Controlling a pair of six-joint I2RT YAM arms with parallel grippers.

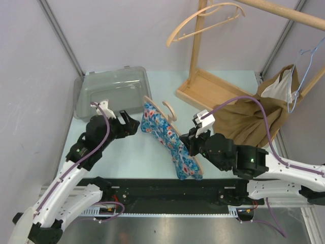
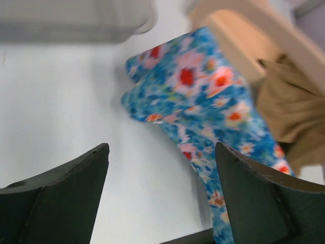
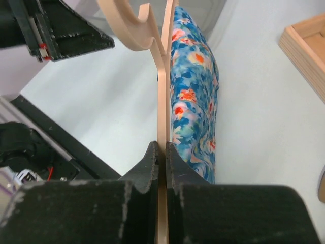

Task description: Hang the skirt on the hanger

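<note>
The skirt [image 1: 170, 142], blue with red and pink flowers, hangs draped over a wooden hanger [image 1: 171, 113] that is held up tilted above the middle of the table. My right gripper [image 1: 190, 146] is shut on the hanger's thin wooden arm [image 3: 161, 91]; in the right wrist view my right gripper [image 3: 162, 150] pinches it, with the skirt [image 3: 195, 91] just to the right of it. My left gripper [image 1: 133, 125] is open and empty beside the skirt's far end. In the left wrist view my left gripper [image 2: 161, 147] frames bare table, and the skirt [image 2: 203, 96] lies ahead on the right.
A clear plastic bin [image 1: 109, 91] sits at the back left. A wooden rack's base [image 1: 213, 89] stands at the back, with another wooden hanger [image 1: 203, 20] on the rack. A brown garment [image 1: 254, 114] and a blue wire hanger [image 1: 304, 66] are at the right.
</note>
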